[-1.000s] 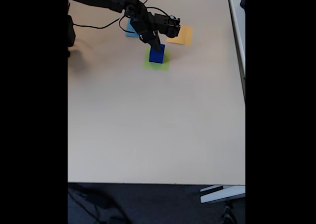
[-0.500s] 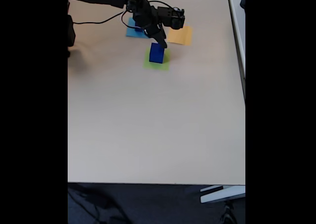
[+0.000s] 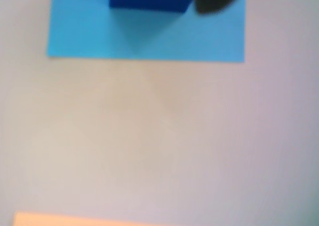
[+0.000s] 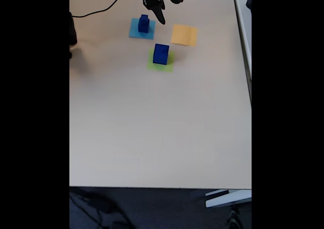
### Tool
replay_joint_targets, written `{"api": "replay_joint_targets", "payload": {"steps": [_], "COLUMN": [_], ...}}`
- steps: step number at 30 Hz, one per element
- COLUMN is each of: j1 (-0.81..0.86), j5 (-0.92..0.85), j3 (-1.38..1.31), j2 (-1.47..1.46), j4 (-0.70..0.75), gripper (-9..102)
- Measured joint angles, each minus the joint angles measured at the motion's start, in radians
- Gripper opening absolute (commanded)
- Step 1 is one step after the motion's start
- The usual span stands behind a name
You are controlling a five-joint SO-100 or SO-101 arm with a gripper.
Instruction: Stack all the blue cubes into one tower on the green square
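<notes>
Roughly two blue cubes [image 4: 161, 54] — one on green square [image 4: 167, 65], one on light-blue square [image 4: 135, 33].

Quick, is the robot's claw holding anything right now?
Gripper: holding nothing; it hangs beside the blue cube on the light-blue square. Open or shut: part open.

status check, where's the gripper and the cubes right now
Gripper hovering beside the light-blue square, holding nothing; jaws part open. One blue cube on the green square, another blue cube waiting on the light-blue square. Nothing in the way.
</notes>
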Motion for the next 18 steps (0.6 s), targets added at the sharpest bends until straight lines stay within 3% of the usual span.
{"api": "replay_joint_targets", "payload": {"steps": [8,18], "j1": [-0.067,-0.080], "j5": [0.126,0.127], "j3": [0.169,0.215], "j2": [0.046,0.075], "j4": [-0.046,-0.058], "gripper": [31,29]}}
